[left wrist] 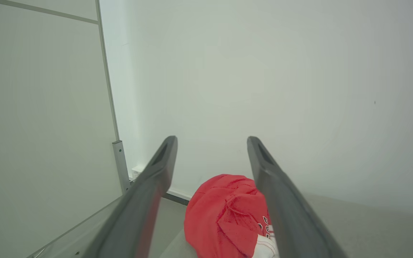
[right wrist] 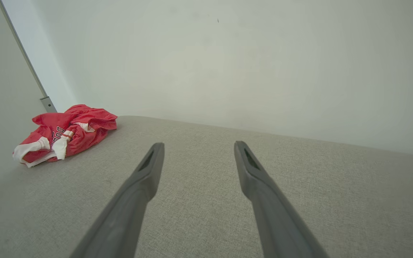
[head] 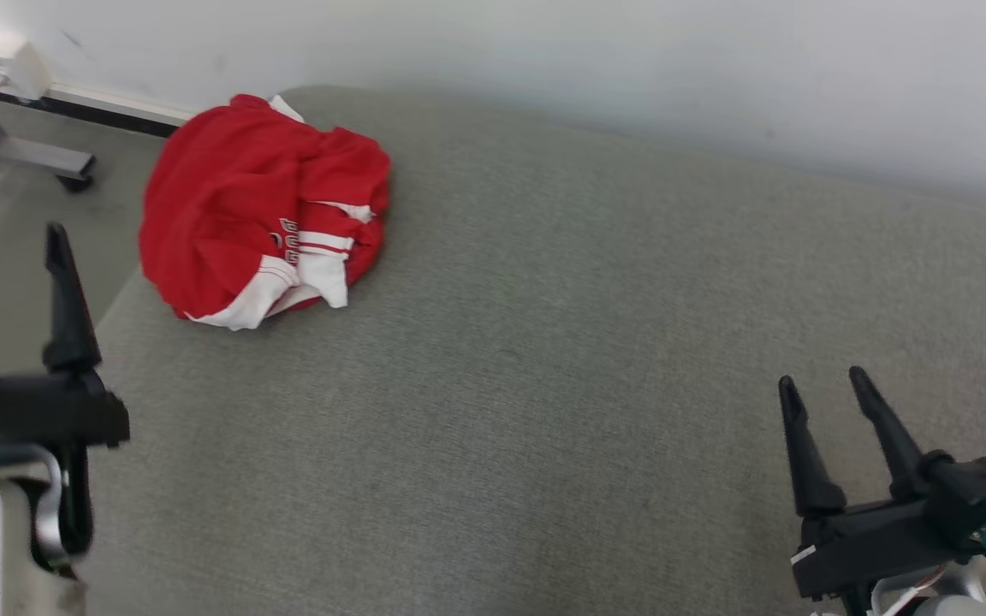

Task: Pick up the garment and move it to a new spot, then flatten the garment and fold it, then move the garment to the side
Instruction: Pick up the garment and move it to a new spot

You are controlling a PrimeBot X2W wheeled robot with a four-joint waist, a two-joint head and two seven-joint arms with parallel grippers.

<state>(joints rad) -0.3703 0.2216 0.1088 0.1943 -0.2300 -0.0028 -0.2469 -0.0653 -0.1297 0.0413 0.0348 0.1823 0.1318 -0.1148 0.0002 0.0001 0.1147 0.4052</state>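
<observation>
The red garment [head: 245, 205] lies crumpled in a heap at the far left corner of the table [head: 544, 385], whose top is padded and covered in grey fabric. Its white-trimmed edges are turned toward the robot. The left gripper [head: 9, 239] hangs off the table's left edge, nearer the robot than the garment and apart from it, its jaws spread wide and holding nothing. In the left wrist view the garment [left wrist: 221, 211] sits low between the two fingers and beyond their tips, the right finger [left wrist: 281, 200] covering part of it. The right gripper [head: 823, 381] is over the near right part of the table, well apart from the garment, its jaws also wide and empty. In the right wrist view the garment [right wrist: 74, 125] lies far off to the upper left. Dark block letters show on a red fold beside the white stripes, but creases hide most of them and no word or brand can be read
</observation>
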